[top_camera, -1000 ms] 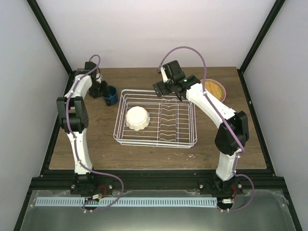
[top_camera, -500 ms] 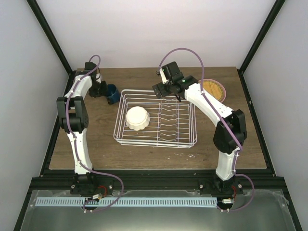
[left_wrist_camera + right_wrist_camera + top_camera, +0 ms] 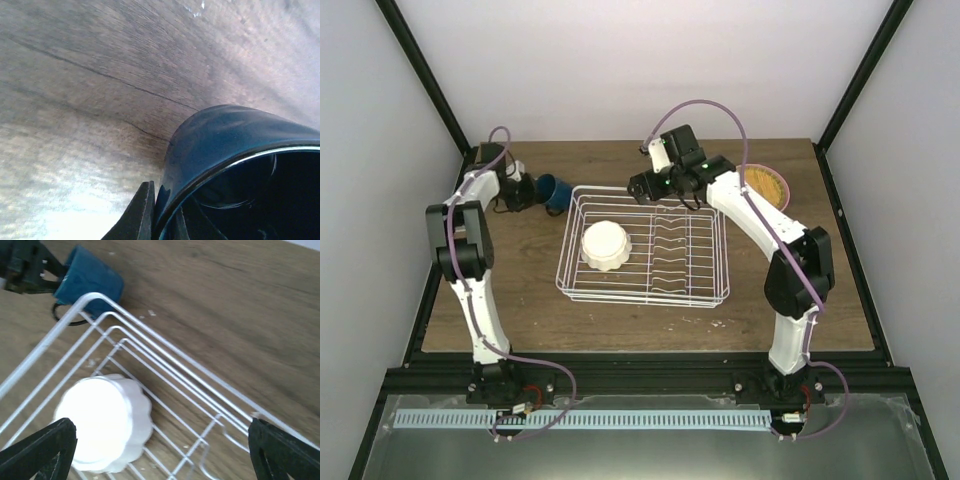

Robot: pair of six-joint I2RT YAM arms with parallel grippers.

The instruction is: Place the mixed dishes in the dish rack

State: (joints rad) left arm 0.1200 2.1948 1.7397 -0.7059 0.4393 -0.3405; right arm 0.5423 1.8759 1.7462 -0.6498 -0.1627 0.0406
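Your dark blue mug (image 3: 553, 194) is on the desk (image 3: 520, 300), just left of the dish rack (image 3: 642, 292), its rim clenched by the left fingers (image 3: 142, 215). This looks like the pick-up step; next, the left fingers let go of it, still beside the rack. The right fingers (image 3: 40, 452) hang released above the rack's far edge, and no writing is readable.

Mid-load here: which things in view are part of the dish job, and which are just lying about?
Job: blue mug, cream bowl, yellow grid plate, dish rack.
Lying about: nothing loose; only the wooden table underneath.
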